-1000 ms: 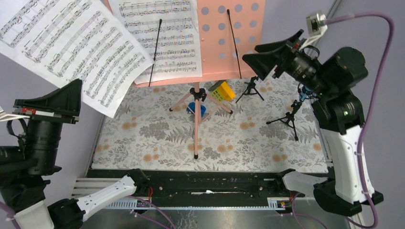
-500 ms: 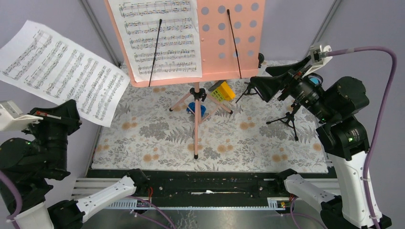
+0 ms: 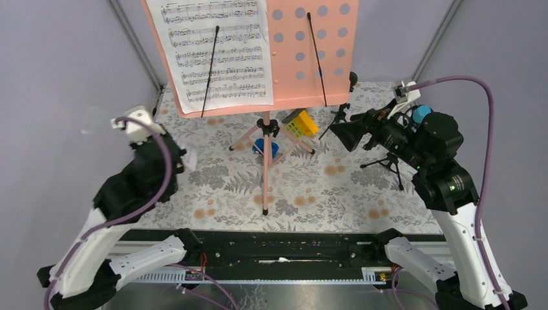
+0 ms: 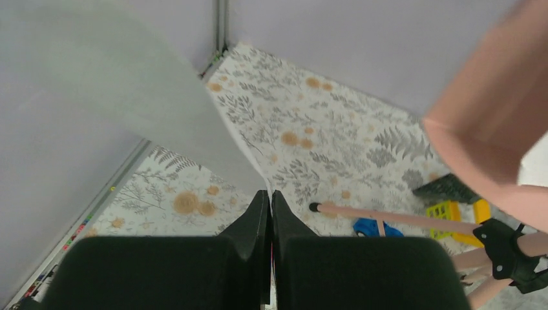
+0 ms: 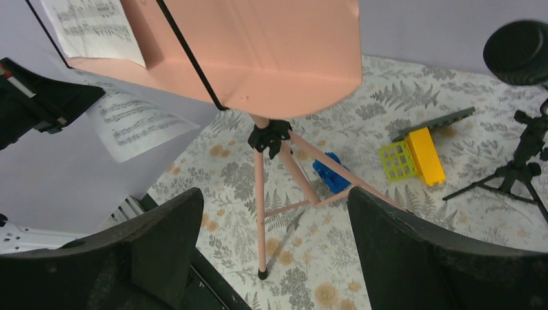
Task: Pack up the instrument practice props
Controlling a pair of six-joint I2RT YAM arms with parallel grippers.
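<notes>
The pink perforated music stand (image 3: 304, 58) stands upright at 12 o'clock on the floral-patterned mat (image 3: 207, 187) covering the desk. Its long axis is vertical and the panel face is turned toward 6 o'clock. A first white sheet-music page (image 3: 216, 51) lies on the left half of the panel under a thin black retaining wire. Three tripod legs spread from a black hub toward 6, 8 and 4 o'clock.

The black mic on a small black tripod (image 5: 520, 42) stands upright at 3 o'clock of the hub. The blue mic on a small black tripod (image 3: 421, 113) stands beyond it, partly hidden by the right arm.

Left hand (image 4: 269, 194): fingers together, clamped on the edge of a second white sheet-music page (image 5: 139, 123). This page is off the stand, near the mat's 9 o'clock edge.

Right hand (image 5: 274, 197): fingers wide apart, holding and touching nothing. It points toward 9 o'clock at the stand's pole, near the black mic's tripod.

A small blue toy car (image 3: 266, 147) lies between the legs below the hub. A yellow-green toy block (image 3: 302, 123) lies at 2 o'clock of the hub.

Grey walls border the mat at 9, 12 and 3 o'clock. Bare mat shows on both sides of the 6 o'clock leg.
</notes>
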